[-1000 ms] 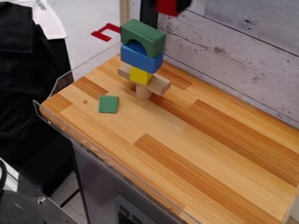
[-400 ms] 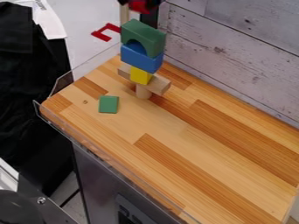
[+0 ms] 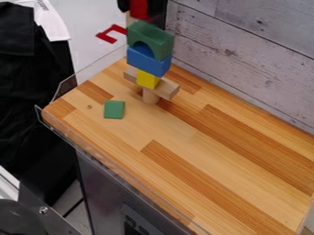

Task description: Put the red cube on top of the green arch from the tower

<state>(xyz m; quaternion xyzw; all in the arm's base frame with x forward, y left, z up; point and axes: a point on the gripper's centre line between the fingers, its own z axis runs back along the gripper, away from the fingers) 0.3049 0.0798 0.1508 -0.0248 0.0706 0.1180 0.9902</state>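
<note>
By the plank wall (image 3: 245, 59), the hand (image 3: 141, 9) clamps the cube (image 3: 140, 11) (plain, bright red) near the green arch (image 3: 150, 36).

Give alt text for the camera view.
Gripper holds a red cube at the top of the green arch, contact unclear; below it: blue block, yellow block, plank, cylinder. A green block lies on the table nearby.

I see a striped wooden tabletop (image 3: 233, 183) with clear plastic edging (image 3: 67, 139) along its near left side, and a small, flat-looking green block (image 3: 114, 109) lying toward its far left end. Past that end, in my view, is a red bracket-shaped piece (image 3: 107, 30). A wall of whitewashed wooden planks (image 3: 245, 55) rises behind the table; at far left hangs black cloth (image 3: 27, 92), with something white (image 3: 52, 23) beside its top.
</note>
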